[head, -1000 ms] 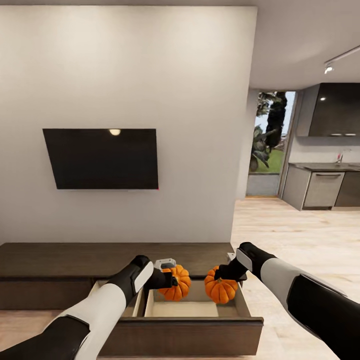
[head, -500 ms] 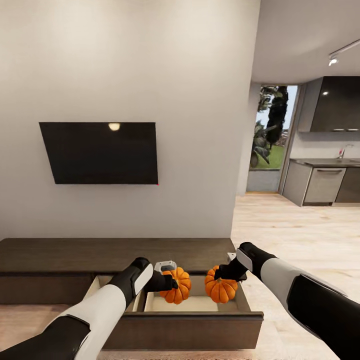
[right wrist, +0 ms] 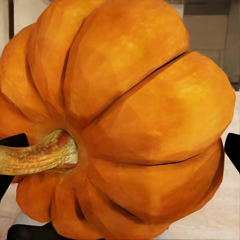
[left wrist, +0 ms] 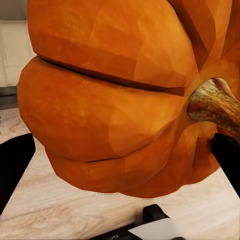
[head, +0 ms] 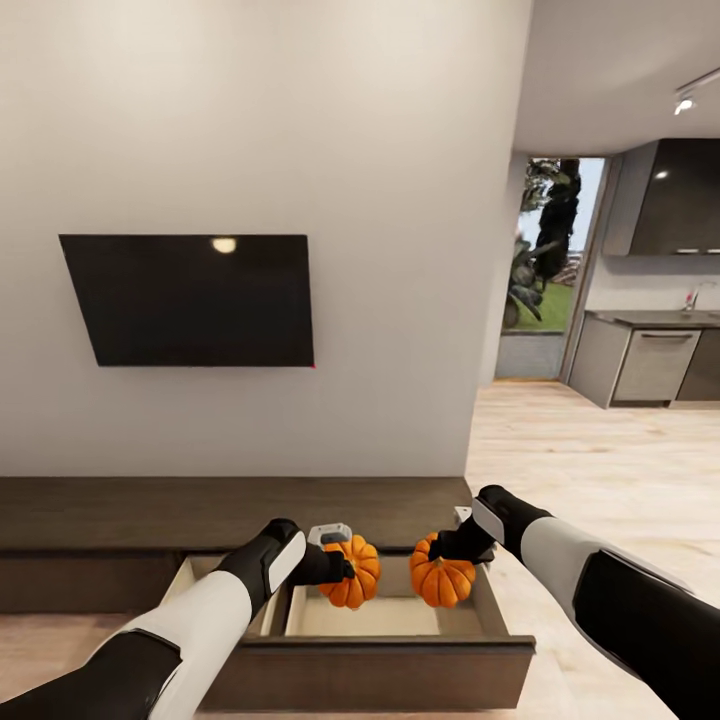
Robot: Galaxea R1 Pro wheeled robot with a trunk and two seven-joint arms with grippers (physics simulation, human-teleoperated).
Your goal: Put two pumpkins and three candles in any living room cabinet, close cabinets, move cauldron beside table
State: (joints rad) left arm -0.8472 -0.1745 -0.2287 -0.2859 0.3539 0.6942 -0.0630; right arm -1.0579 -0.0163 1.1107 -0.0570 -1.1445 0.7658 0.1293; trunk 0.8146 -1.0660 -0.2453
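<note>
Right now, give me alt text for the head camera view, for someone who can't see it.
Two black-and-white robot arms each hold a ribbed bright-orange pumpkin, left one and right one, above the open pale-wood drawer of a long dark-brown TV console. A black wall-mounted TV hangs above; a kitchen lies to the right.

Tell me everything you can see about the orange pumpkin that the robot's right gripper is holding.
The bright-orange ribbed pumpkin is round and squat, with deep grooves between its lobes and a short, rough tan-brown stem. Its skin looks smooth and faintly glossy. The right gripper is shut on it and holds it off the ground, above the pale inside of the open drawer of the dark-brown wooden cabinet. It hangs apart from the other pumpkin, which the left gripper holds beside it.
</note>
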